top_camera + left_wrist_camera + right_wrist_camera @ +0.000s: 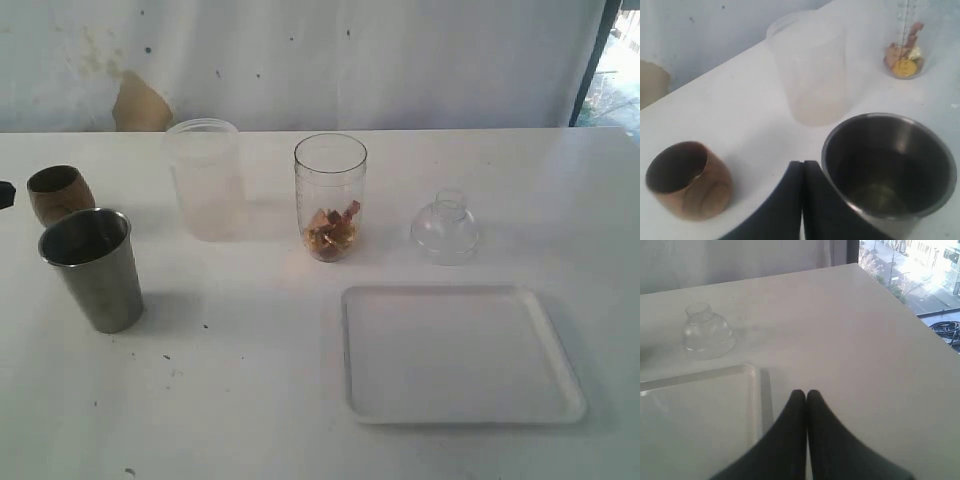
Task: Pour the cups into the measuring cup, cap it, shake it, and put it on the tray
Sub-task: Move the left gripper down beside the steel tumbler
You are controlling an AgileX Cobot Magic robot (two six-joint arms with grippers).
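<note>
Left gripper [803, 167] and right gripper [806, 396] sit closed, empty; tall clear plastic measuring cup [330, 182] holds reddish-brown pieces [331, 232]

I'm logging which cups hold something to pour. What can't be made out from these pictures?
Large frosted translucent plastic cup: cloudy wall hides any contents, exterior and left wrist views.
Small round brown wooden cup: inside too dark, left wrist view.
Tall clear plastic measuring cup: top cut off by left wrist view's edge; pieces inside too small to identify.
Dark object at exterior view's left edge: cut off, unidentifiable.
</note>
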